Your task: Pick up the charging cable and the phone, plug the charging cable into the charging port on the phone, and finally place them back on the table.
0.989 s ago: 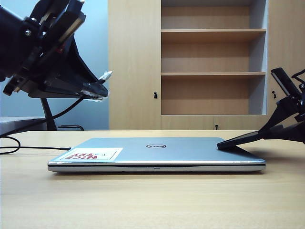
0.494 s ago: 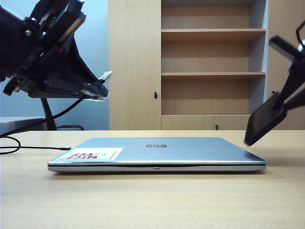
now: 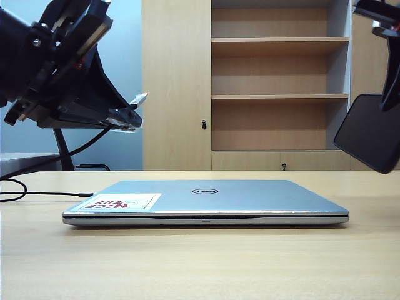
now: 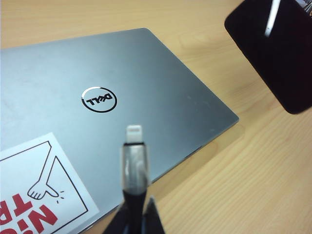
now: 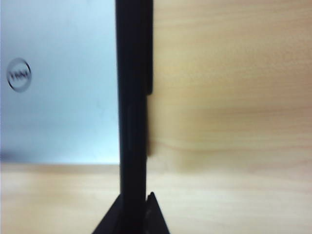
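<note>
My left gripper (image 3: 128, 119) hangs high at the left of the exterior view, shut on the charging cable (image 4: 133, 168). Its silver-white plug tip (image 3: 139, 98) sticks out toward the right, and the black cord (image 3: 37, 169) trails down to the table (image 3: 200, 262). In the left wrist view the gripper (image 4: 134, 222) holds the plug above the laptop. My right gripper (image 5: 132, 214) is shut on the phone (image 5: 131, 97), seen edge-on in the right wrist view. In the exterior view the phone (image 3: 370, 132) hangs in the air at the right edge, tilted, its black face toward the camera; the phone (image 4: 275, 48) also shows in the left wrist view.
A closed silver Dell laptop (image 3: 206, 201) with a white and red sticker (image 3: 119, 202) lies in the middle of the table. A wooden shelf cabinet (image 3: 278, 84) stands behind. The cord loops at the table's left edge.
My right arm has lifted the phone off the laptop's right corner, raised it and turned it from nearly flat to a steep tilt. The left gripper and cable have not moved.
</note>
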Action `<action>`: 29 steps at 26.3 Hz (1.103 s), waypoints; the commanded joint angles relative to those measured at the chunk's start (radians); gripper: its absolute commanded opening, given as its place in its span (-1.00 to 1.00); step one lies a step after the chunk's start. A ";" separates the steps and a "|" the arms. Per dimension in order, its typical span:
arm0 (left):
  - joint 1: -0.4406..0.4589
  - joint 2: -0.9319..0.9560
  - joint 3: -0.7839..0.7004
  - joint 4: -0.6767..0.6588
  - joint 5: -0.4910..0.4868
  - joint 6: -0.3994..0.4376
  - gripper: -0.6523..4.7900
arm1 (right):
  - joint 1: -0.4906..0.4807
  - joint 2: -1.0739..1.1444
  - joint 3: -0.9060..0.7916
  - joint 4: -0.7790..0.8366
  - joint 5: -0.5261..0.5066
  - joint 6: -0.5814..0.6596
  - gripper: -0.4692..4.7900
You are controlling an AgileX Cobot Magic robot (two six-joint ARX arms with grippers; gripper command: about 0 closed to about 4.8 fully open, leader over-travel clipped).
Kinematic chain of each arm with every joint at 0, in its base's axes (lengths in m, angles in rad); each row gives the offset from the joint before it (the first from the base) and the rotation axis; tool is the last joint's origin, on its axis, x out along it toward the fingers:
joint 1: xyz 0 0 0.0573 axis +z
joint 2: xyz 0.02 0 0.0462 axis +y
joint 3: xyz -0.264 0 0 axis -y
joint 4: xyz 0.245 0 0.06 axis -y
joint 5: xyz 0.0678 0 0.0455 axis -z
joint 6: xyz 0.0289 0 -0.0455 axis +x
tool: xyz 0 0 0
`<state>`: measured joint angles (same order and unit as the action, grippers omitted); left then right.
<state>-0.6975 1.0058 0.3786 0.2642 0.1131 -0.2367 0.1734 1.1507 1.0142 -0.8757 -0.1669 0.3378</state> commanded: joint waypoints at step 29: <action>0.001 0.000 0.002 0.006 0.003 0.001 -0.78 | 0.204 0.159 -0.095 -0.145 0.122 -0.008 -0.44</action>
<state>-0.6975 1.0058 0.3786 0.2646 0.1127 -0.2371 0.3756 1.2968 0.9276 -1.0355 -0.0349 0.3283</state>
